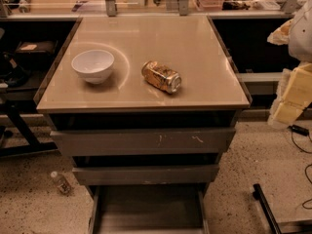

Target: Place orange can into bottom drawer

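The orange can point(161, 76) lies on its side near the middle of the beige cabinet top point(195, 38), silver end facing front right. The bottom drawer point(148, 212) is pulled out below, its flat grey floor showing and nothing in it. My gripper point(291, 99) hangs at the right edge of the camera view, off the cabinet's right side and well clear of the can. It holds nothing that I can see.
A white bowl point(92, 65) stands left of the can. Two wider grey drawers point(144, 141) sit shut above the open one. A small clear bottle point(61, 183) lies on the floor at the left. A dark bar point(265, 208) and cables lie on the floor at the right.
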